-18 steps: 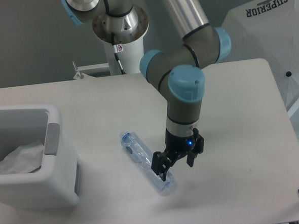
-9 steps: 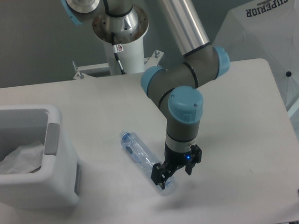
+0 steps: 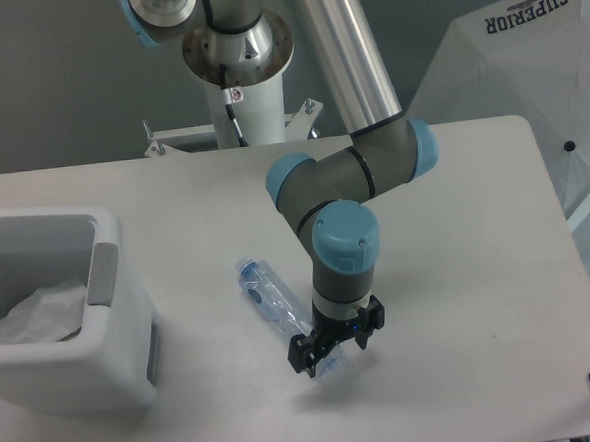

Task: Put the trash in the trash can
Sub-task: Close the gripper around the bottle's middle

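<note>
The end effector (image 3: 330, 354) is low over the tabletop (image 3: 456, 231) in the lower middle of the frame, its two dark fingers set either side of the bottom end of the clear plastic bottle (image 3: 280, 309). The fingers look parted just wide enough to take the bottle's body between them, but from here I cannot tell whether they have closed on it yet; the wrist blocks the contact. The bottle lies flat on its side, running diagonally, its bluish cap toward the upper left and its base under the fingers. Coming straight down across the bottle's width makes sense, since a round body lying flat would roll away from a push along the surface.

The trash can (image 3: 54, 381) sits at the left edge of the frame, well apart from the bottle, its grey handle panel facing the arm. The crumpled white wrapper (image 3: 35, 312) already lies inside it, so I judge the bottle to be the one piece left to move.

Compared with a second ago, the arm has folded lower and its wrist has swung leftward, bringing the fingers from above the bottle's lower end down closer to the tabletop. The bottle itself seems to lie where it did, at the same slant, and the bin and wrapper have not shifted.
</note>
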Controlling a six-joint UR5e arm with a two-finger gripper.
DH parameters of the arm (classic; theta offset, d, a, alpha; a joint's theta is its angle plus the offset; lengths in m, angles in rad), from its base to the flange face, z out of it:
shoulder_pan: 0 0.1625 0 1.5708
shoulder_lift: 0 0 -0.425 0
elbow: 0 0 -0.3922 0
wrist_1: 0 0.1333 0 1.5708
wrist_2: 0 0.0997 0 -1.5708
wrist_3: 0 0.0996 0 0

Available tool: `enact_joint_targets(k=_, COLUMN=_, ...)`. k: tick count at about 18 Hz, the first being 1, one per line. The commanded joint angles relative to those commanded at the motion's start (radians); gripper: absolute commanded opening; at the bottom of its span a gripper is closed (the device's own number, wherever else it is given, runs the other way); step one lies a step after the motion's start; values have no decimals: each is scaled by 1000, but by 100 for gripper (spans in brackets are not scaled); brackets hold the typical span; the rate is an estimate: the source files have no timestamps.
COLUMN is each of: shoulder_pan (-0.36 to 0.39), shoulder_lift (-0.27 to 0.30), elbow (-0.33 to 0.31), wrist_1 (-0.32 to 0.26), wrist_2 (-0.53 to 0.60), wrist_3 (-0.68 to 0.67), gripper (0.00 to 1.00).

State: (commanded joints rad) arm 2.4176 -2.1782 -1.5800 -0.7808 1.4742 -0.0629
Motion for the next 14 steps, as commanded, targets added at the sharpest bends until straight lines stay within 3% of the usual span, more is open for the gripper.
enact_joint_targets(k=14, shoulder_pan=-12, shoulder_lift=-18, elbow=-17, wrist_1=0, wrist_2=11, wrist_3=2, gripper=97)
